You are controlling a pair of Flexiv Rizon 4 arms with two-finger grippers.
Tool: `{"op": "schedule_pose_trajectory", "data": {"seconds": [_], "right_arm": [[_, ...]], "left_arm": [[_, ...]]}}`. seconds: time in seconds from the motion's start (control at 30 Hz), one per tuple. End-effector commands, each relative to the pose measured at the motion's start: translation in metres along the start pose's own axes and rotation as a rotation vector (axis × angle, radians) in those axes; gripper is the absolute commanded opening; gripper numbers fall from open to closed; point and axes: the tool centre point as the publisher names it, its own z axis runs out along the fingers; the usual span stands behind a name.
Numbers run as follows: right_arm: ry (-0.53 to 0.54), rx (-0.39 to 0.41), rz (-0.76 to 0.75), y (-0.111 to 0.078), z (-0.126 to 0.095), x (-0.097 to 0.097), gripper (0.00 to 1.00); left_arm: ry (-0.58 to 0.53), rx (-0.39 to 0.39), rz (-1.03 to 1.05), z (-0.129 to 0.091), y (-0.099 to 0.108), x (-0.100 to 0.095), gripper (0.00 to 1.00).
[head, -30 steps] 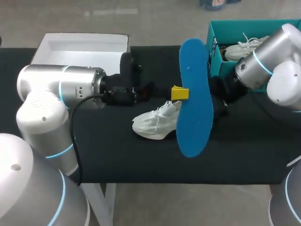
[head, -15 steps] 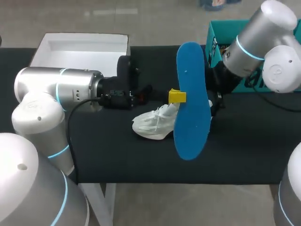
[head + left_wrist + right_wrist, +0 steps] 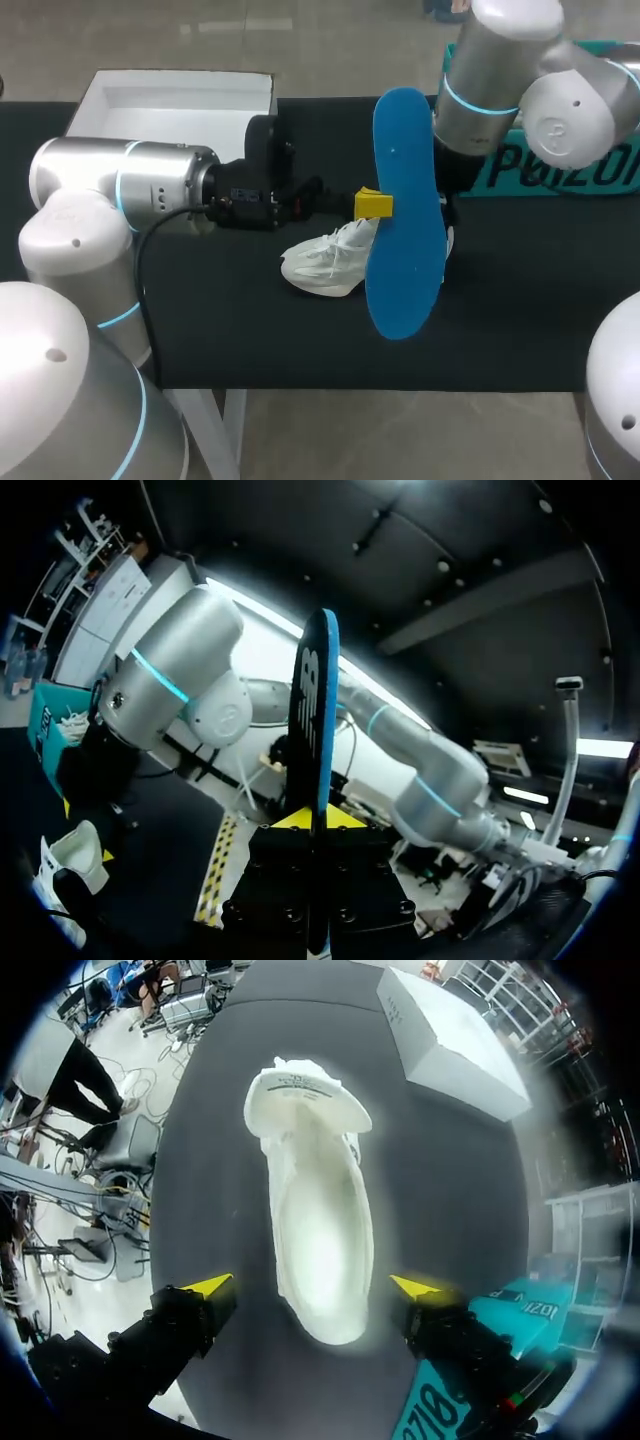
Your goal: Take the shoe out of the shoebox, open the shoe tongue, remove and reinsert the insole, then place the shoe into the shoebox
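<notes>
A white shoe lies on the black table. A long blue insole is held flat above it, and my left gripper is shut on its middle. The left wrist view shows the insole edge-on between my left gripper's yellow tips. My right arm reaches over from the teal shoebox, its gripper hidden behind the insole. In the right wrist view my right gripper hangs open above the shoe, looking down into its mouth, with the heel end between the fingers and a gap on each side.
A white box lid sits at the table's far left and also shows ahead of the shoe as the lid. The teal shoebox lies close beside my right gripper. Bare table runs along the front edge.
My right arm has raised its gripper a little and turned it. The left gripper has shifted slightly left with the insole in it.
</notes>
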Motion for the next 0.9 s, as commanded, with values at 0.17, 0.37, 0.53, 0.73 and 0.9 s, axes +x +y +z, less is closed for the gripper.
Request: {"op": "schedule_pose_trajectory", "data": {"seconds": [0.17,0.37,0.53,0.73,0.9], "right_arm": [[0.106,0.092,0.085,-0.0050,-0.0016,-0.0014,1.00],[0.106,0.065,0.111,-0.0069,-0.0015,-0.0003,1.00],[0.106,0.065,0.111,-0.0069,-0.0015,-0.0003,1.00],[0.106,0.065,0.111,-0.0069,-0.0015,-0.0003,1.00],[0.106,0.065,0.111,-0.0069,-0.0015,-0.0003,1.00]], "left_arm": [[0.006,-0.010,0.004,0.0018,-0.0014,0.0008,0.00],[0.013,0.008,0.010,0.0016,-0.0007,0.0013,0.00],[0.017,0.025,0.006,0.0016,-0.0003,0.0008,0.00],[0.017,0.025,0.006,0.0016,-0.0003,0.0008,0.00],[0.017,0.025,0.006,0.0016,-0.0003,0.0008,0.00]]}}
